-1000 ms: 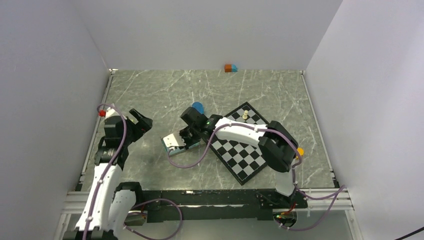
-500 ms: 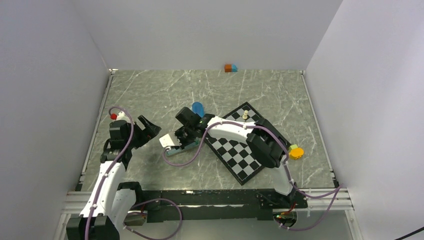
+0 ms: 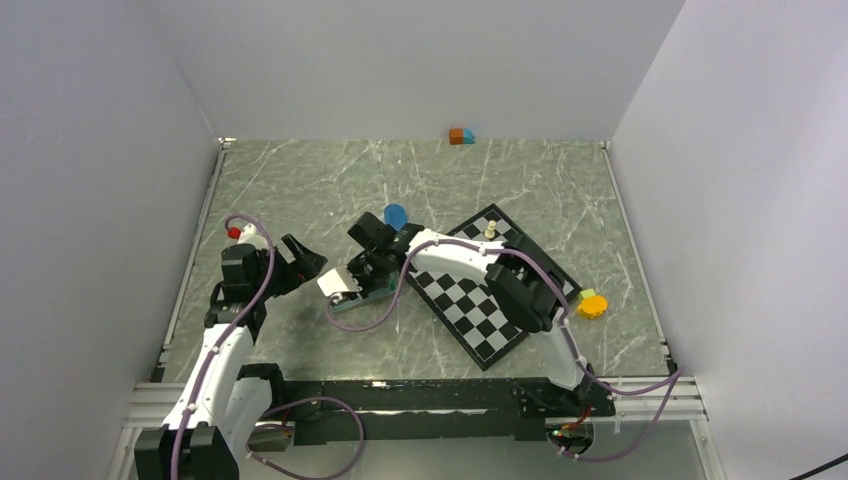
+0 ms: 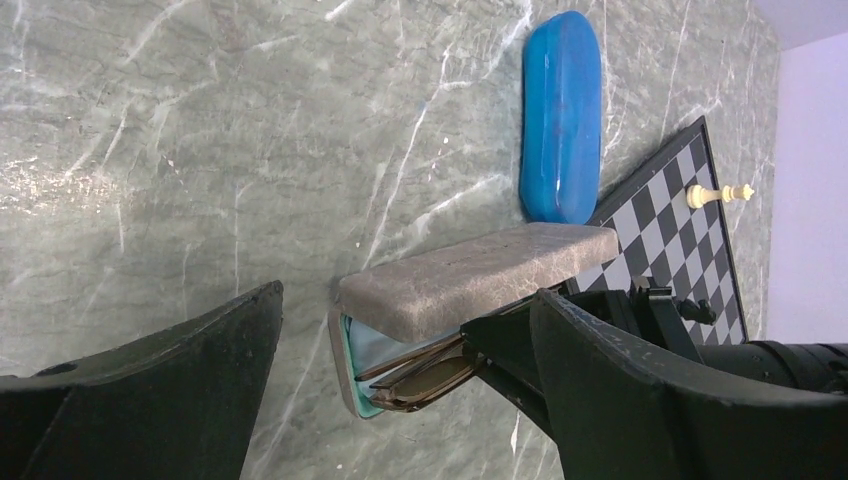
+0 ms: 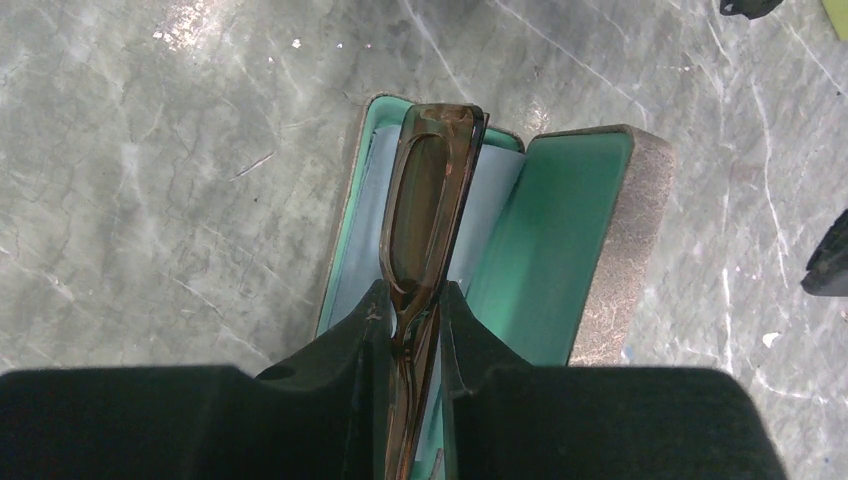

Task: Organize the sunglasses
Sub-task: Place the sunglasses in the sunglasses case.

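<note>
Swung closer to the one open grey clamshell case with teal lining (image 5: 550,250), the left jaws stand wide apart just beside it. One folded brown-framed pair of sunglasses (image 5: 425,200) sits on edge between that case's tray and raised lid. Its long axis runs along the case, pointing away from the right jaws, which are clamped on its middle. One blue capsule-shaped case (image 4: 562,115) lies near the open case.

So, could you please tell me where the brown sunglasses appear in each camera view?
Top external: left of centre, at the open case; the glasses themselves are too small to make out.
Left wrist: bottom centre, the sunglasses poke out beneath the grey lid.
Right wrist: centre, edge-on, pinched between the right fingers.
Shared landmark: the green-lined case.
</note>
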Controlling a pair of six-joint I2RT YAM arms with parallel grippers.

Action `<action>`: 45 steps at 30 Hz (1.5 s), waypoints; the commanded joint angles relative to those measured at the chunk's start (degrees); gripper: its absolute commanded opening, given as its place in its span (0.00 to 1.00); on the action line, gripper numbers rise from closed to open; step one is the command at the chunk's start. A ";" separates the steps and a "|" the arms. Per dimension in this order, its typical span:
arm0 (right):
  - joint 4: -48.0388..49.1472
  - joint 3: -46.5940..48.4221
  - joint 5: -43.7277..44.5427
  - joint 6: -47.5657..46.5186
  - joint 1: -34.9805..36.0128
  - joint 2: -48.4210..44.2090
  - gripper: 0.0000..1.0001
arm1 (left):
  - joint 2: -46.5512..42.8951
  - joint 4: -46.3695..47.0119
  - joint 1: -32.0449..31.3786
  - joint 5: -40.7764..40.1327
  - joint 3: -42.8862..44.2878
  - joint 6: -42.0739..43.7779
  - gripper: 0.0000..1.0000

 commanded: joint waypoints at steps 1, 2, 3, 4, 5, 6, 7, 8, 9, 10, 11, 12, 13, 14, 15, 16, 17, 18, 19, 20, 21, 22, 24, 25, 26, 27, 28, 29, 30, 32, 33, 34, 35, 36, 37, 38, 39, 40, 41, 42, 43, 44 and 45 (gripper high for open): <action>-4.29 3.92 -5.96 -2.90 -1.03 1.37 0.02 | -0.22 3.21 0.29 1.40 0.02 1.92 0.97; -5.54 4.20 -6.31 -3.23 -1.25 1.56 0.02 | -0.05 3.22 0.29 1.51 0.11 1.97 0.96; -6.36 4.42 -6.65 -3.68 -1.49 1.65 0.03 | 0.10 3.34 0.29 1.63 0.05 2.11 0.96; -7.33 4.69 -7.23 -4.19 -1.74 1.83 0.03 | 0.18 3.68 0.29 1.70 -0.07 2.15 0.96; -8.47 5.04 -7.87 -4.77 -1.88 1.94 0.04 | 0.25 3.86 0.29 1.75 -0.17 2.15 0.96; -9.00 5.13 -8.38 -4.94 -1.91 1.98 0.04 | 0.33 4.10 0.25 1.88 -0.25 2.30 0.97; -9.48 5.19 -8.76 -5.15 -1.91 1.98 0.04 | 0.42 4.56 0.29 2.24 -0.31 2.49 0.97; -9.78 5.17 -9.16 -5.51 -1.91 1.99 0.05 | 0.56 4.80 0.29 2.55 -0.38 2.52 0.97; -9.89 5.15 -9.52 -5.68 -1.91 2.10 0.05 | 0.68 5.13 0.34 2.93 -0.45 2.67 0.97; -9.45 5.11 -9.78 -5.41 -1.91 2.18 0.05 | 0.83 5.41 0.30 3.42 -0.54 2.82 0.96; -8.99 5.17 -9.87 -4.83 -2.00 2.29 0.05 | 1.01 5.49 0.29 3.51 -0.58 2.90 0.96; -8.34 5.27 -9.87 -4.44 -1.98 2.43 0.06 | 1.17 5.55 0.29 3.66 -0.52 3.08 0.96; -7.64 5.28 -9.95 -3.99 -1.94 2.61 0.06 | 1.28 5.69 0.29 3.95 -0.63 3.21 0.96; -6.76 5.24 -10.00 -3.32 -1.87 2.73 0.08 | 1.37 6.07 0.29 4.49 -0.84 3.22 0.96; -5.83 5.16 -10.09 -2.78 -1.90 2.84 0.08 | 1.48 6.67 0.29 5.12 -1.12 3.11 0.96; -5.16 5.15 -10.22 -2.46 -1.91 2.95 0.09 | 1.57 7.25 0.27 5.62 -1.45 2.84 0.95; -4.40 5.10 -10.38 -2.19 -1.91 3.19 0.10 | 1.71 7.71 0.28 6.11 -1.73 2.76 0.95; -3.83 5.11 -10.56 -2.05 -1.87 3.47 0.10 | 1.83 7.97 0.29 6.45 -1.87 2.78 0.94; -3.87 5.22 -10.95 -2.56 -2.00 3.72 0.11 | 1.92 7.83 0.29 6.41 -1.97 2.72 0.94; -3.97 5.42 -11.27 -2.70 -2.00 4.06 0.12 | 2.01 7.84 0.29 6.39 -1.92 2.76 0.94; -4.30 5.76 -11.47 -2.76 -2.02 4.45 0.13 | 2.07 7.79 0.29 6.48 -1.92 2.85 0.93; -4.86 6.37 -11.69 -2.80 -2.00 4.88 0.16 | 2.13 7.67 0.29 6.56 -2.06 2.92 0.93; -5.45 7.08 -11.93 -2.73 -2.00 5.31 0.23 | 2.23 7.53 0.29 6.55 -2.08 3.02 0.93; -5.43 6.92 -11.99 -2.80 -1.95 5.31 0.28 | 2.24 7.52 0.27 6.37 -2.08 3.01 0.93; -4.93 6.50 -12.05 -2.77 -1.99 5.10 0.36 | 2.30 7.57 0.29 6.29 -2.15 3.02 0.93; -3.85 5.72 -11.95 -2.31 -2.00 4.77 0.43 | 2.30 7.73 0.29 6.50 -2.17 3.09 0.93; -2.40 4.75 -11.62 -1.82 -2.00 4.35 0.46 | 2.30 7.91 0.29 6.87 -2.25 2.96 0.93; -1.31 4.07 -11.33 -1.54 -2.00 3.88 0.48 | 2.31 8.05 0.29 7.22 -2.23 2.95 0.93; -0.58 3.50 -11.14 -1.42 -2.00 3.46 0.49 | 2.31 8.08 0.27 7.35 -2.37 3.01 0.93; 0.27 3.04 -10.70 -1.25 -2.00 2.77 0.50 | 2.30 8.14 0.29 7.07 -2.52 2.93 0.93; 0.21 3.24 -10.64 -1.09 -2.00 2.59 0.50 | 2.22 8.10 0.29 7.00 -2.58 2.93 0.92; -0.38 3.58 -10.77 -1.11 -2.00 2.40 0.51 | 2.24 8.14 0.29 6.86 -2.58 2.96 0.92; -0.62 3.75 -10.99 -1.10 -2.00 2.27 0.51 | 2.14 8.14 0.29 6.82 -2.57 2.95 0.92; -0.67 3.63 -11.18 -1.00 -1.93 2.01 0.51 | 2.17 8.14 0.29 6.85 -2.70 2.89 0.91; -0.54 3.30 -11.23 -0.89 -1.91 1.61 0.51 | 2.27 8.14 0.29 6.52 -2.70 2.75 0.91; -0.24 2.83 -11.20 -0.82 -1.91 1.17 0.51 | 2.29 8.10 0.29 6.03 -2.78 2.63 0.90; 0.17 2.24 -10.91 -0.47 -1.84 0.66 0.51 | 2.30 7.81 0.29 5.41 -2.76 2.61 0.89; 0.73 1.68 -10.56 -0.05 -1.70 -0.19 0.52 | 2.30 7.67 0.29 4.60 -2.74 2.52 0.89; 0.82 1.22 -10.28 0.06 -1.59 -0.60 0.52 | 2.32 7.61 0.29 3.80 -2.71 2.43 0.89; 1.24 0.63 -10.01 0.16 -1.44 -1.58 0.52 | 2.30 7.61 0.25 3.03 -2.70 2.31 0.88; 2.00 -0.03 -9.68 0.75 -1.32 -2.39 0.52 | 2.24 7.56 0.29 2.30 -2.79 2.16 0.88; 2.77 -0.79 -9.37 1.20 -1.23 -3.19 0.52 | 2.20 7.55 0.29 1.61 -2.83 2.08 0.88; 3.57 -2.05 -9.17 1.57 -1.13 -4.06 0.52 | 2.05 7.48 0.28 1.28 -2.79 2.07 0.88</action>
